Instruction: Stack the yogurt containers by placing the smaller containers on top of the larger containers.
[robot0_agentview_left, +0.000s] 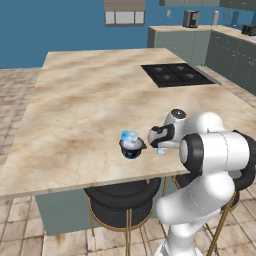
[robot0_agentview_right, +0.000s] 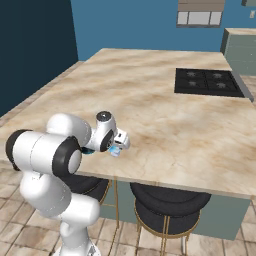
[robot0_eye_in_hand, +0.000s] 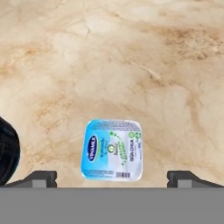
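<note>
Hand view: small cup (robot0_eye_in_hand: 112, 150) upright, lid-up.

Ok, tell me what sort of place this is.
A rendered home kitchen, it seems: a marble-look island counter with a built-in black cooktop, round stools tucked under its edge, and grey-green cabinets along the wall.

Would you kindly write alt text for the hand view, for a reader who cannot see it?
A small pale-blue and white yogurt cup sits lid-up on a beige marble counter, centred between the two dark fingertips of the open claw at the bottom edge. The curved side of a dark cup shows at the left edge.
</note>
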